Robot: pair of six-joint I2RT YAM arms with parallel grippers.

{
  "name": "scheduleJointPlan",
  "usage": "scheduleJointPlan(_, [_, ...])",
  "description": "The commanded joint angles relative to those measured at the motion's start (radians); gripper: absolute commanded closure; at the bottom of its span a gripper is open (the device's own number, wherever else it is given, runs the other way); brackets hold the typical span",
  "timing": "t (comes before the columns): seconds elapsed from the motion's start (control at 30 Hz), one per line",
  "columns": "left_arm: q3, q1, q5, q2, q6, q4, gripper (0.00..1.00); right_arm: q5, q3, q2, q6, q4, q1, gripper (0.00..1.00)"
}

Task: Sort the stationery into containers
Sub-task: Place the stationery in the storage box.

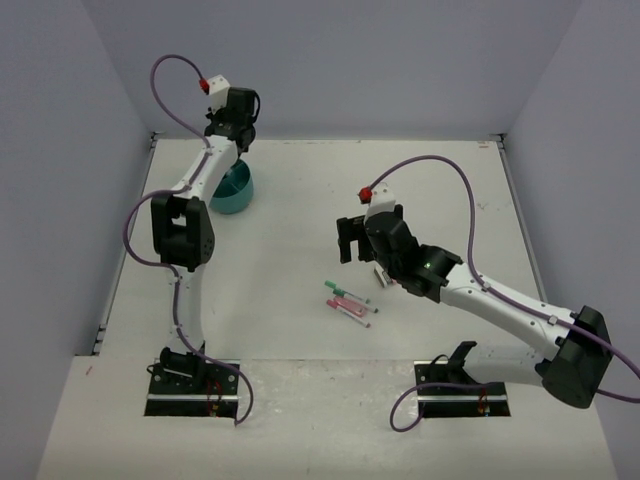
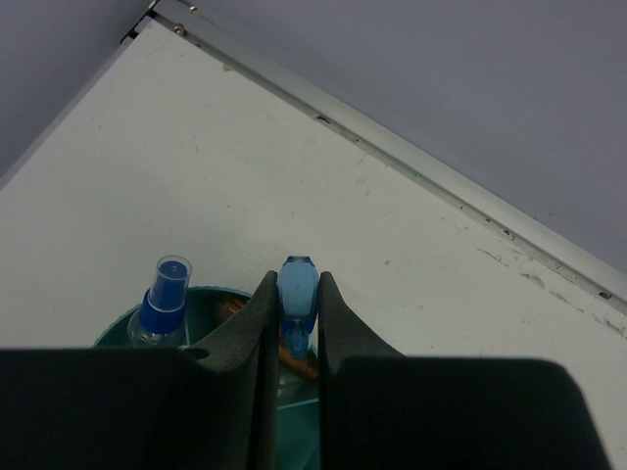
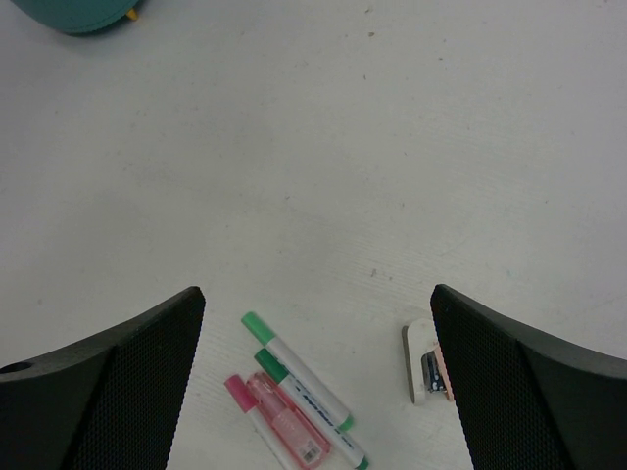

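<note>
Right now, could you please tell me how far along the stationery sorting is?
Done: a blue-capped item already stands in the teal tub. In hand: the left gripper pinches a light-blue piece over the tub. Remaining: the markers and an eraser on the table, beneath the open right gripper.

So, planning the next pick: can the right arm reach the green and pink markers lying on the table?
Probably yes: the right hand hangs open near the green and pink markers, and only bare white table lies between them.
</note>
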Motion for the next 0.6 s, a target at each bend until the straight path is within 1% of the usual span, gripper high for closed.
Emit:
scheduleJointPlan(0.0, [-0.063, 0.004, -0.030, -0.062, 0.020, 0.061, 1.00, -0.018, 0.008, 0.020, 0.019, 0.035, 0.001, 0.01])
scheduleJointPlan(0.3, [-0.125, 0.015, -0.019, -0.069, -0.004, 0.068, 1.00, -0.016, 0.014, 0.033, 0.018, 0.020, 0.001, 0.01])
scheduleJointPlan(0.33, [-0.129, 0.016, -0.017, -0.072, -0.003, 0.070, 0.94, -0.016, 0.014, 0.034, 0.016, 0.020, 0.001, 0.01])
scheduleJointPlan(0.4, [-0.133, 0.017, -0.010, -0.078, 0.001, 0.075, 0.73, -0.016, 0.014, 0.039, 0.015, 0.018, 0.000, 0.01])
scheduleJointPlan(0.43, [-0.134, 0.018, -0.004, -0.080, 0.003, 0.078, 0.65, -0.016, 0.017, 0.041, 0.013, 0.016, 0.000, 0.01])
scheduleJointPlan(0.57, [-0.131, 0.019, 0.033, -0.095, 0.013, 0.092, 0.48, -0.015, 0.024, 0.056, 0.011, 0.011, 0.001, 0.01])
